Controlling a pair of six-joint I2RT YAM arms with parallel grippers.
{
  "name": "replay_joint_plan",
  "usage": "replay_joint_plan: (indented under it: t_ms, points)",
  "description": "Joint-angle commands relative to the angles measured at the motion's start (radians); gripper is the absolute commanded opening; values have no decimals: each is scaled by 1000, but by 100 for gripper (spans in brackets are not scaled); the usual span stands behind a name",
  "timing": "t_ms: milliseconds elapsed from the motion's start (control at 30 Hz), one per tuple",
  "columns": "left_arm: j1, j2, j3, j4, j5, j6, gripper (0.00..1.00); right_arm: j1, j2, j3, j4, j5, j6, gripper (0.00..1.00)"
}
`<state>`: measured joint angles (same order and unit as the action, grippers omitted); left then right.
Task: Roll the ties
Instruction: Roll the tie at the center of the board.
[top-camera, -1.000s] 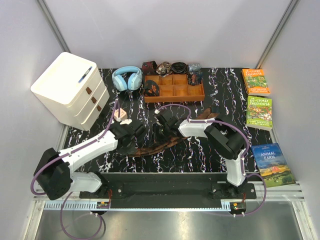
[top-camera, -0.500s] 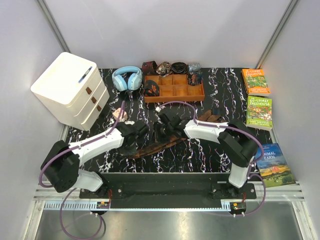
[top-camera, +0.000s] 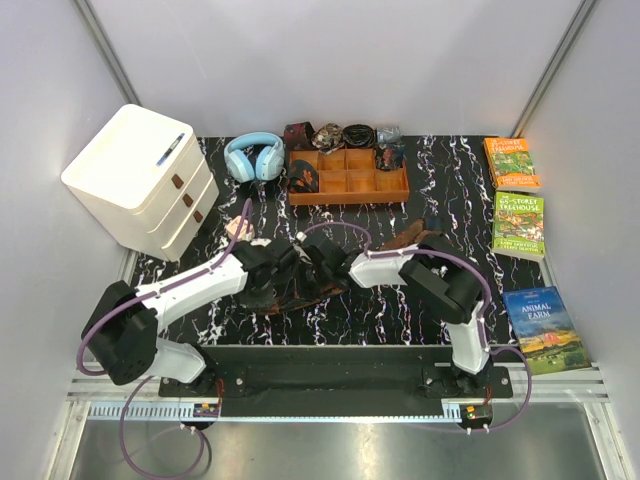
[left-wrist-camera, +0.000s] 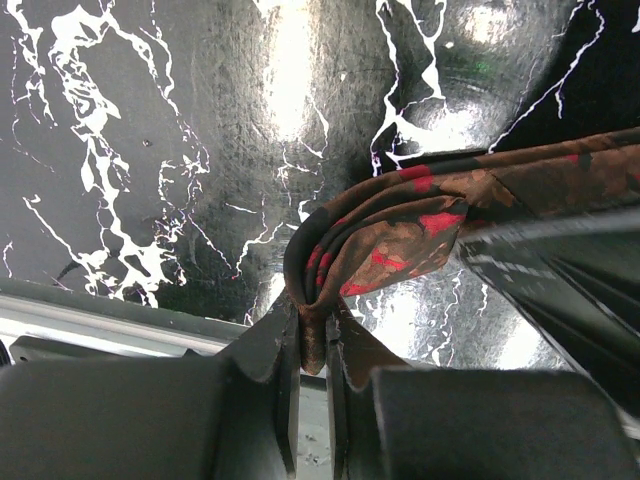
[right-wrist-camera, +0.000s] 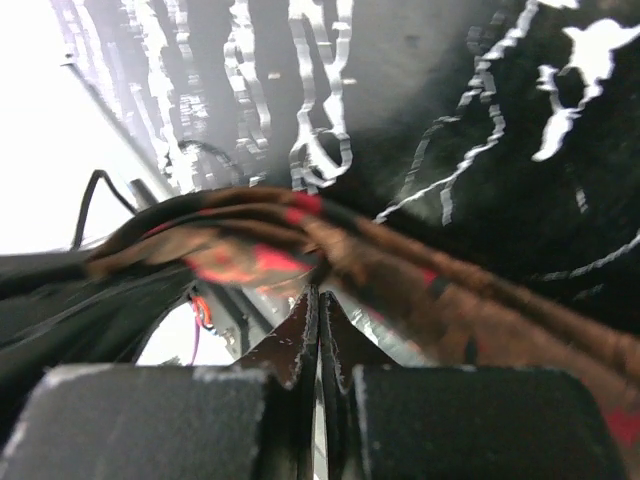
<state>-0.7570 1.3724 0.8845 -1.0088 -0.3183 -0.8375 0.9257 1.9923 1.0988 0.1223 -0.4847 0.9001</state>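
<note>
A dark brown tie with red patches (left-wrist-camera: 400, 220) lies stretched out on the black marble table, from the left gripper to the right and on beneath the right arm. My left gripper (left-wrist-camera: 314, 335) is shut on the tie's folded end, which loops out of the jaws. From above, the left gripper (top-camera: 283, 272) sits almost against the right gripper (top-camera: 318, 266). The right gripper (right-wrist-camera: 320, 297) is shut, its tips against the underside of the tie (right-wrist-camera: 400, 265), with nothing visible between the jaws. The far end of the same tie (top-camera: 412, 236) shows behind the right arm.
An orange-brown wooden tray (top-camera: 345, 199) stands at the back with rolled items (top-camera: 330, 135) behind it. Blue headphones (top-camera: 254, 157) and a white drawer unit (top-camera: 140, 180) are at the left. Three books (top-camera: 518, 225) line the right edge.
The right gripper has moved left until it nearly meets the left gripper. The tie, stretched out between them before, is still stretched out long, partly hidden by the right gripper and arm.
</note>
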Motion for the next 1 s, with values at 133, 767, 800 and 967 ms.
replay_joint_plan:
  t_ms: [133,767,800,967]
  points:
    - [4,-12,70,-22,24,40,0,15,76,72,76,-12,43,1]
    - [-24,120,218,-13,90,54,0,19,117,162,48,-18,65,1]
    - [-25,146,237,-13,88,54,0,19,117,168,39,-20,62,1]
    - [-51,232,269,-17,76,60,0,19,105,173,-10,-14,53,1]
